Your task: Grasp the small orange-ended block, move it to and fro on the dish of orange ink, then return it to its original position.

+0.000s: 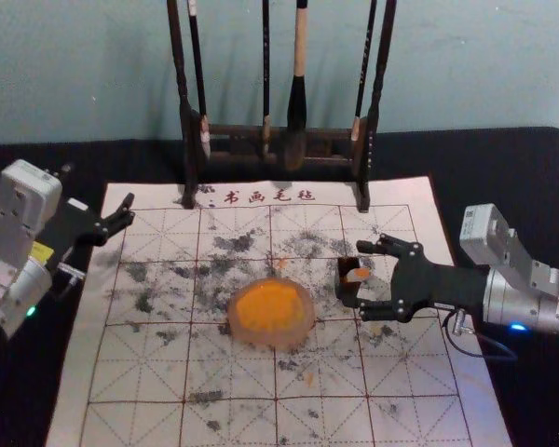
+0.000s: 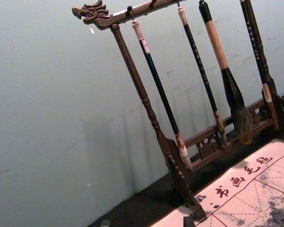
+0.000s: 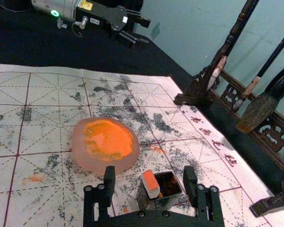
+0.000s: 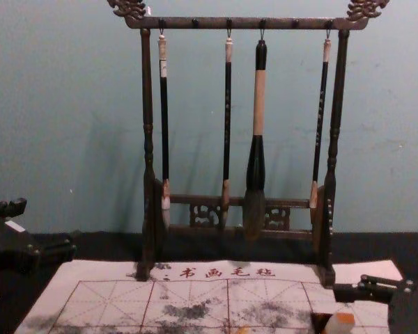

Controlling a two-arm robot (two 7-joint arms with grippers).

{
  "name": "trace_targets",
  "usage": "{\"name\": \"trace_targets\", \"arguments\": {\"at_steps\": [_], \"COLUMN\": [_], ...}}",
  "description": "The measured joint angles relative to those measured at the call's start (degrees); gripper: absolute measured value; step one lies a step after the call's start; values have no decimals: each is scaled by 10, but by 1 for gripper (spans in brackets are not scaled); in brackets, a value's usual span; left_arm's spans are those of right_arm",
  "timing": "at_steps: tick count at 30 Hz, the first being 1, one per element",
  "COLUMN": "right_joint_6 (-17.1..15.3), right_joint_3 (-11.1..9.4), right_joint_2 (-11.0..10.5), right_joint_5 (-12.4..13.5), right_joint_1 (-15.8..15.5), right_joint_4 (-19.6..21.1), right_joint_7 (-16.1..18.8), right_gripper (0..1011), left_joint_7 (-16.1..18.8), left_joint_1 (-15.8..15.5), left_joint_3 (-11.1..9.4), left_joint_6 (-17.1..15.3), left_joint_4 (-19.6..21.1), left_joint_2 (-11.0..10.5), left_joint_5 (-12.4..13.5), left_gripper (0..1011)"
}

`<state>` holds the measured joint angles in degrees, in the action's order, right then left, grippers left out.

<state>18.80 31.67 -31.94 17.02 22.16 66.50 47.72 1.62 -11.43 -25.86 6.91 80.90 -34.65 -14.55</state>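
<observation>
A small white block with an orange end [image 3: 150,183], straight-edged and flat-faced, leans at the rim of a squared, open-topped container, grey outside and dark within [image 3: 163,203], to the right of the dish; how deep it sits cannot be told. The dish [image 1: 301,332] is round, thick-walled and frosted pink, with an uneven bed of orange ink [image 1: 269,305]. Both rest on a pale felt mat [image 1: 233,382], ruled in red and mottled with soft black smudges, over the dark desk [image 1: 517,154]. Behind stands a turned and carved dark wooden rack [image 4: 254,23] with hanging brushes, one thick and full-bristled [image 4: 255,209]. The right end effector [image 1: 365,279] is spread wide around block and container, gripping nothing. The left end effector [image 1: 121,216] is above the mat's far left edge, spread wide and empty.
</observation>
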Motion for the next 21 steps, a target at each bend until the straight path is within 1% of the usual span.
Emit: {"name": "trace_targets", "arguments": {"at_steps": [1,2,6,12,14,16,20,21], "right_joint_6": [0,0,0,0,0,0,0,0], "right_joint_3": [0,0,0,-1,-1,-1,-1,-1], "right_joint_2": [0,0,0,0,0,0,0,0], "right_joint_5": [0,0,0,0,0,0,0,0], "right_joint_1": [0,0,0,-1,-1,-1,-1,-1], "right_joint_4": [0,0,0,1,1,1,1,1], "right_joint_7": [0,0,0,0,0,0,0,0], "right_gripper": [922,873,787,592,510,477,308,288], "left_joint_7": [0,0,0,0,0,0,0,0], "left_joint_1": [0,0,0,0,0,0,0,0], "left_joint_3": [0,0,0,0,0,0,0,0], "left_joint_6": [0,0,0,0,0,0,0,0], "left_joint_4": [0,0,0,0,0,0,0,0], "left_joint_2": [0,0,0,0,0,0,0,0], "left_joint_5": [0,0,0,0,0,0,0,0], "left_gripper": [1001,1001,1001,1001,1001,1001,1002,1001]}}
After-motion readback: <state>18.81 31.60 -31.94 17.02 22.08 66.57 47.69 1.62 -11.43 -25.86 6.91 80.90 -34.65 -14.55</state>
